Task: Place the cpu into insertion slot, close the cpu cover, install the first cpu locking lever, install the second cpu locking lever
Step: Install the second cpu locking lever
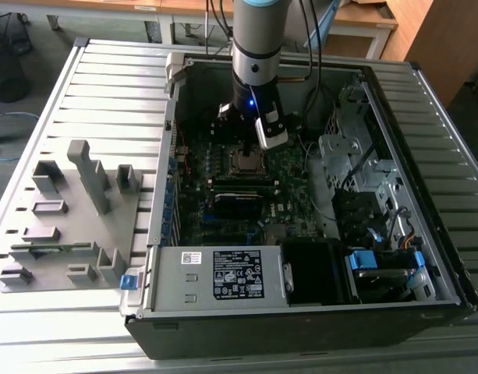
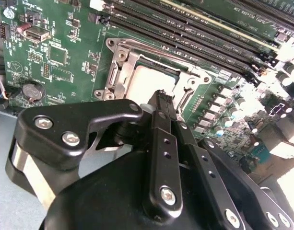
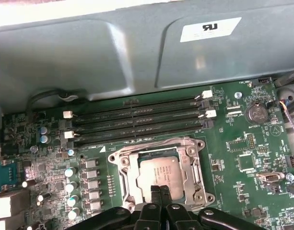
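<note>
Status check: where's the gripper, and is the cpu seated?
Gripper fingers together, empty, at the socket's edge. Cpu lying in the socket, cpu cover down around it. Nothing in the way.

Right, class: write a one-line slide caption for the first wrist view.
Shut gripper poised at the edge of the cpu, seated in its socket under the cpu cover on the green motherboard.

cpu (image 3: 158, 172) in socket; cover (image 3: 132, 178) around it

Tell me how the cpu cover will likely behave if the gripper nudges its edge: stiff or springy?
The cpu cover looks like thin silvery sheet metal with a large window showing the cpu, so it would probably flex slightly rather than stay rigid. Its smooth shiny surface may let the shut gripper slide along it. It lies flat around the socket, so it seems unlikely to tip.
</note>
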Available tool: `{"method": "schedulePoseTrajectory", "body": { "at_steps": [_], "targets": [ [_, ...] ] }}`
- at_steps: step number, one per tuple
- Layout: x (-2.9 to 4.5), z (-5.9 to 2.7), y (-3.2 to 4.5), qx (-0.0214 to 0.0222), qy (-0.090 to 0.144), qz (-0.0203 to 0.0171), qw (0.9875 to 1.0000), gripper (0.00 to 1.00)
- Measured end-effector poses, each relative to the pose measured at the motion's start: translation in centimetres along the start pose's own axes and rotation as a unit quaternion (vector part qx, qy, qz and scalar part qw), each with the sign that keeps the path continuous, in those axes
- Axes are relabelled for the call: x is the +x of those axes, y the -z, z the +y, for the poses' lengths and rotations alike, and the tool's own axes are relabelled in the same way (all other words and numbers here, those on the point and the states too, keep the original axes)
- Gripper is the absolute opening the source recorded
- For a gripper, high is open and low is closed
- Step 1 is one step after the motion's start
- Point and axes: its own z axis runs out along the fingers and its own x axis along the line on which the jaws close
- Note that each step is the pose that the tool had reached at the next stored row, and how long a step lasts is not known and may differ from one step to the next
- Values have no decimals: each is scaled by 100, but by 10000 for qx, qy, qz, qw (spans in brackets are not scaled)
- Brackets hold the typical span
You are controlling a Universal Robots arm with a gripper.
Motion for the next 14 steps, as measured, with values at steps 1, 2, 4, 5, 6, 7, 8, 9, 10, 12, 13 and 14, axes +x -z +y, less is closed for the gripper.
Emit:
{"method": "schedulePoseTrajectory", "body": {
  "at_steps": [1, 2, 4, 5, 6, 7, 8, 9, 10, 12, 13, 14],
  "targets": [
    [-1, 0, 0, 0, 0, 0, 10000, 10],
    [-1, 0, 0, 0, 0, 0, 10000, 10],
    [-9, 3, -1, 0, 0, 0, 10000, 10],
    [-23, 9, -2, 0, 0, 0, 10000, 10],
    [-39, 15, -4, 0, 0, 0, 10000, 10],
    [-50, 18, -4, 0, 0, 0, 10000, 10],
    [-56, 21, -5, 0, 0, 0, 10000, 10],
    [-63, 24, -6, 0, 0, 0, 10000, 10],
    [-68, 27, -6, 0, 0, 0, 10000, 10],
    [-70, 27, -6, 0, 0, 0, 10000, 10],
    [-70, 27, -6, 0, -1, 0, 10000, 10],
    [-73, 28, -6, 0, 0, 0, 10000, 10]
  ]
}}
